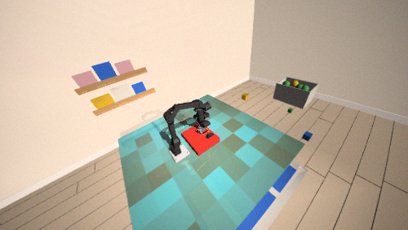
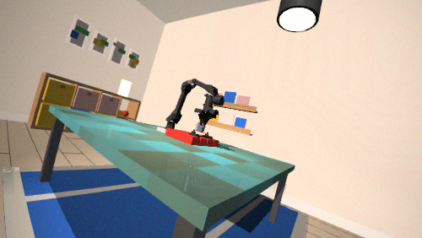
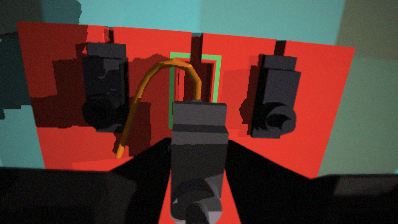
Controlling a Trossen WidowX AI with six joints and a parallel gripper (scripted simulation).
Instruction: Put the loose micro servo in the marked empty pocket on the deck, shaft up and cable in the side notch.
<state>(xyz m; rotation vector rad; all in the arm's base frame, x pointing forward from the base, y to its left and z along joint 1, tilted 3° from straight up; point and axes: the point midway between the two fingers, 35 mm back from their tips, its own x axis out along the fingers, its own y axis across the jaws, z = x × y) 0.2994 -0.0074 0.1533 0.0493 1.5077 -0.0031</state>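
Micro servo (image 3: 199, 145) is gripped between the fingertips of the pincer (image 1: 201, 128) (image 2: 200, 127) (image 3: 198, 146), held above the red deck (image 1: 199, 143) (image 2: 181, 136) (image 3: 320, 90). In the wrist view it is seen just below the green-outlined pocket (image 3: 217, 80), whose opening is partly overlapped by the cable (image 3: 145, 85). The black arm (image 1: 172, 126) (image 2: 182, 99) is raised from its white base plate (image 1: 178, 158) (image 2: 161, 129), bent over at the top, with its wrist pointed down over the deck. The tabletop (image 1: 220, 179) (image 2: 148, 156) is patterned in teal and brown squares. The servo's body is dark grey, with its round shaft end turned toward the bottom of the wrist view; the orange cable is arched up from the opposite end and curved down to the left. The pocket is flanked by two dark servos (image 3: 105, 85) (image 3: 279, 95) set in the deck.
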